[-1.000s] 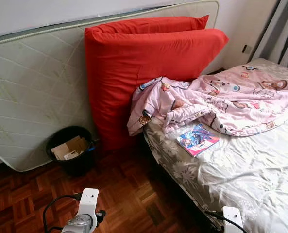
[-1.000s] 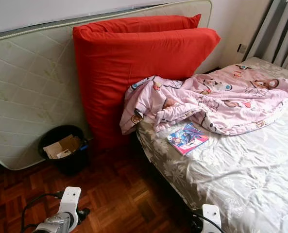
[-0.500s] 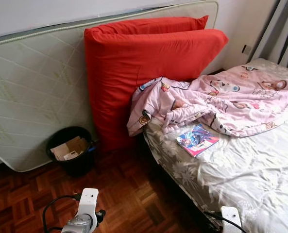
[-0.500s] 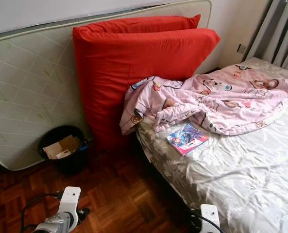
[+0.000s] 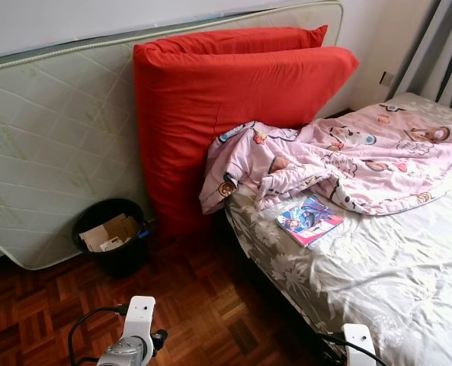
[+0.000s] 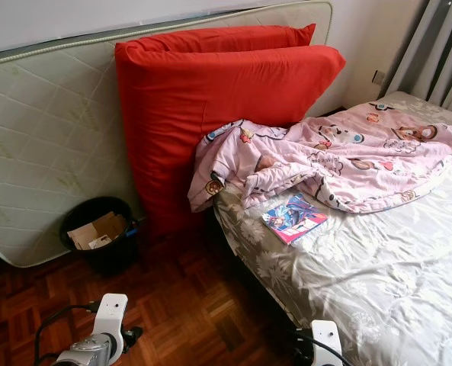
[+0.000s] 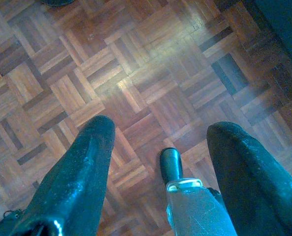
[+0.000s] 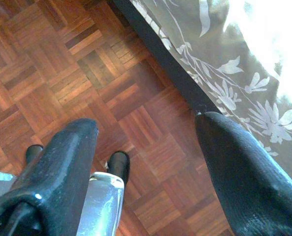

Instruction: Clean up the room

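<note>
Left eye view: glossy colourful book [image 5: 309,219] on bed [image 5: 408,282].

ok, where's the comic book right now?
In the left eye view the comic book lies flat on the grey floral bed sheet, right of centre, just below the crumpled pink blanket and near the bed's left edge.

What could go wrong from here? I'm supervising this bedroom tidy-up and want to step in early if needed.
1. The book lies close to the rumpled pink blanket; a reach for it may snag the fabric.
2. The black bin stands on the floor beside the red cushions; a step toward the bed could knock it.
3. The right claw hangs open by the bed's dark edge and may bump it.
</note>
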